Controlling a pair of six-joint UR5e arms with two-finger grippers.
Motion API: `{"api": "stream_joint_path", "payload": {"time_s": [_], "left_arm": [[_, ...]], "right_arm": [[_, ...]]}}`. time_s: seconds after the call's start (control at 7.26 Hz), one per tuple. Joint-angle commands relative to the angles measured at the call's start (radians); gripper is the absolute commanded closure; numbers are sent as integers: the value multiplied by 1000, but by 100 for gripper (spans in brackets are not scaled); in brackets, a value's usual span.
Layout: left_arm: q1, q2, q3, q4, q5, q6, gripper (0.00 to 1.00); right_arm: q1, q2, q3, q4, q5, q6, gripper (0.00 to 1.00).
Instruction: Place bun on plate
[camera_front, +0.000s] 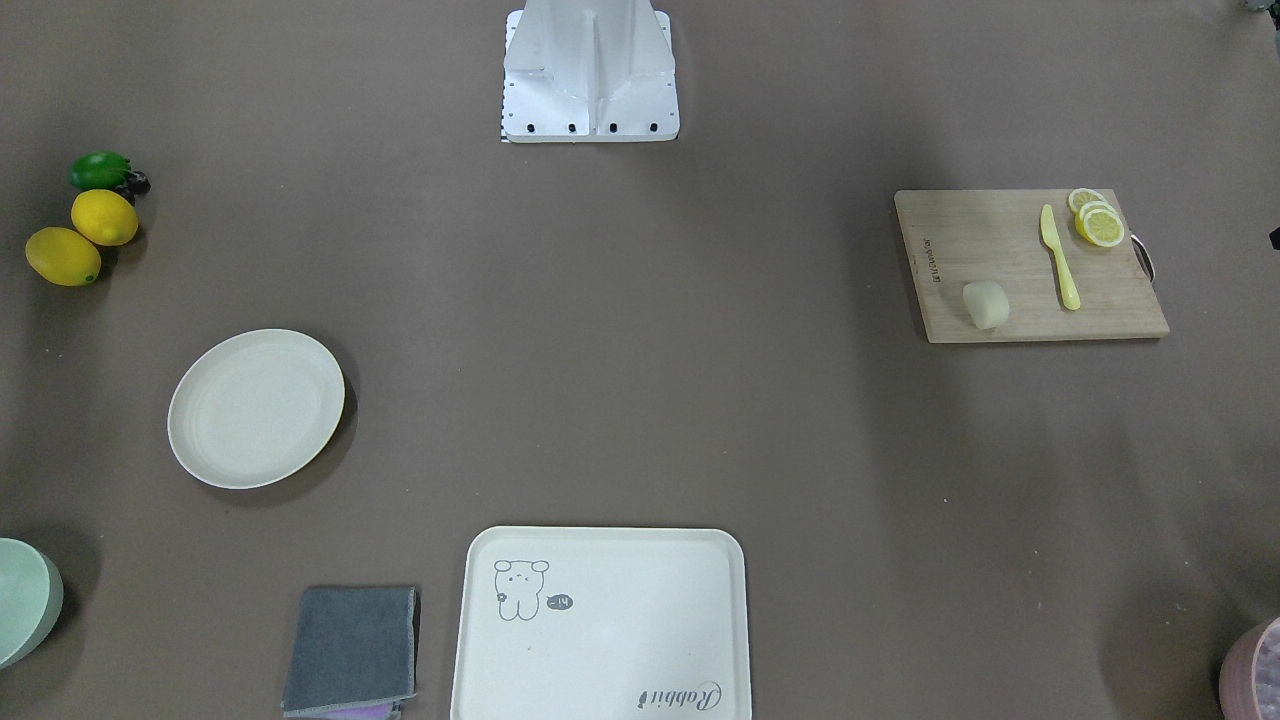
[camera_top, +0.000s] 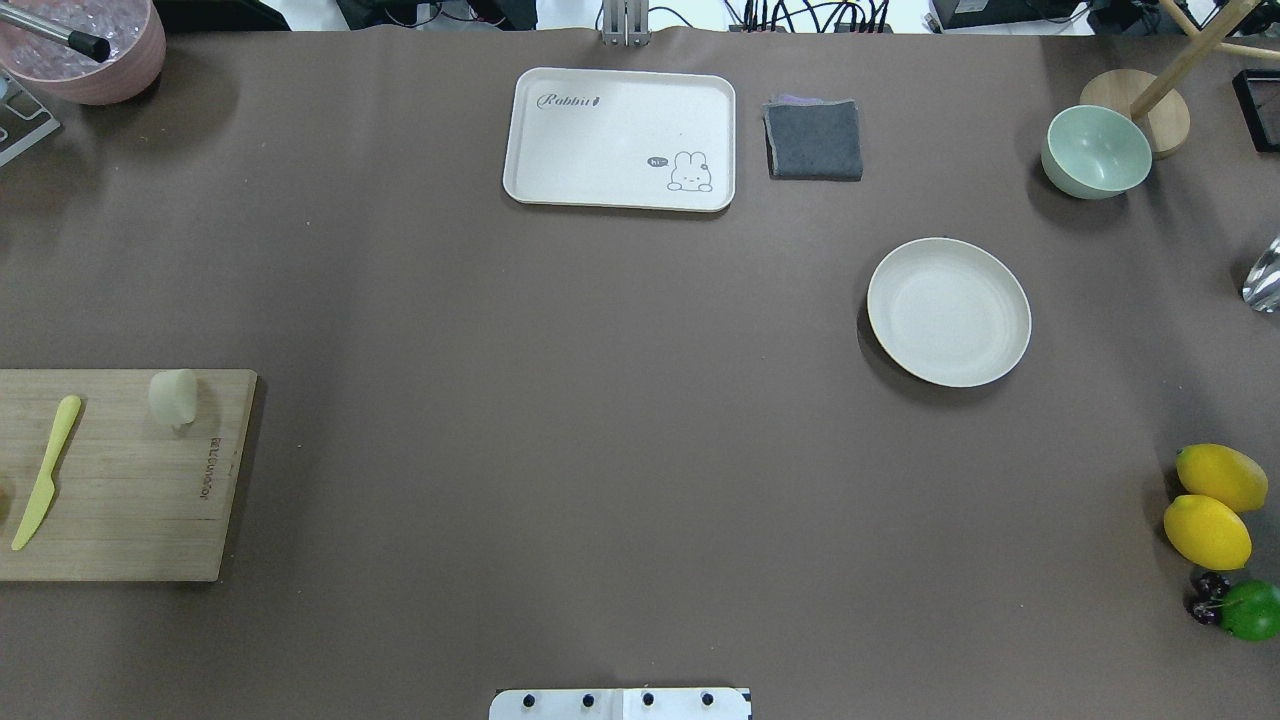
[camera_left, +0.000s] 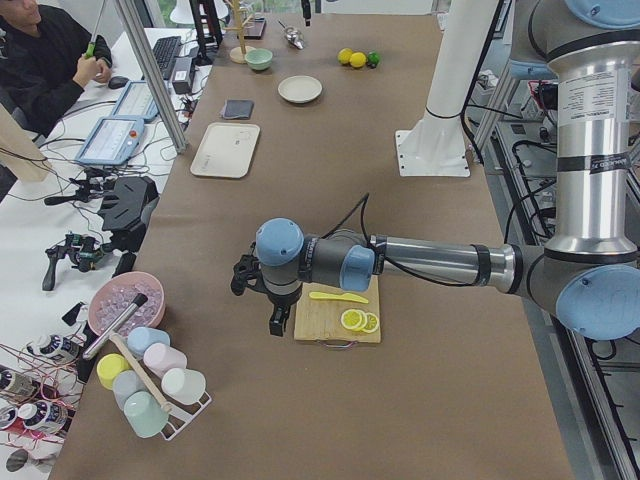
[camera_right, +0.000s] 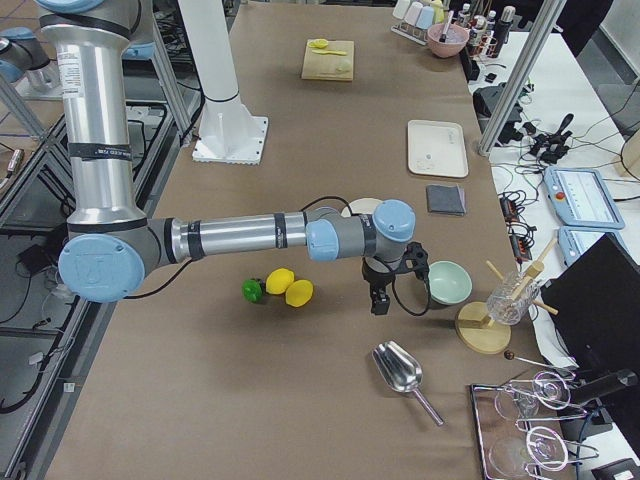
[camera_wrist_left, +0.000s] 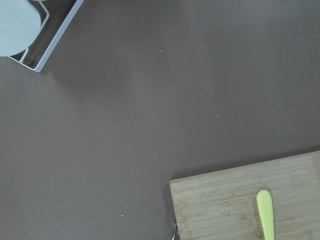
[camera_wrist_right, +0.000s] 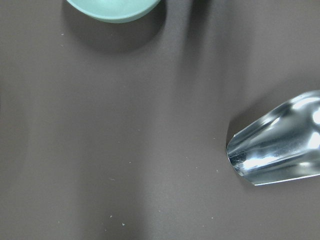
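The bun (camera_front: 985, 304), a small pale lump, lies on the wooden cutting board (camera_front: 1000, 250); it also shows in the overhead view as the bun (camera_top: 173, 398) at the board's far corner. Far across the table sits the round cream plate (camera_front: 256, 408), with nothing on it, also seen as the plate (camera_top: 948, 311). My left gripper (camera_left: 278, 320) hangs beside the board's outer edge, open. My right gripper (camera_right: 379, 300) hangs between the lemons and the mint bowl, open too.
A yellow knife (camera_front: 1060, 255) and lemon slices (camera_front: 1098, 222) share the board. A rabbit tray (camera_front: 600, 625), grey cloth (camera_front: 352, 650), mint bowl (camera_top: 1095, 150), two lemons (camera_front: 85, 235), a metal scoop (camera_wrist_right: 280, 142) and a cup rack (camera_left: 150, 385) ring the table's edges.
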Motion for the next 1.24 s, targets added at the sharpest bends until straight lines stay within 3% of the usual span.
{"api": "stream_joint_path", "payload": {"time_s": [0.0, 1.1], "left_arm": [[0, 4, -8, 11, 2, 8, 2], [-8, 5, -34, 2, 6, -5, 2]], "right_arm": [[40, -25, -8, -1, 2, -2, 0], [45, -28, -7, 2, 6, -1, 0]]}}
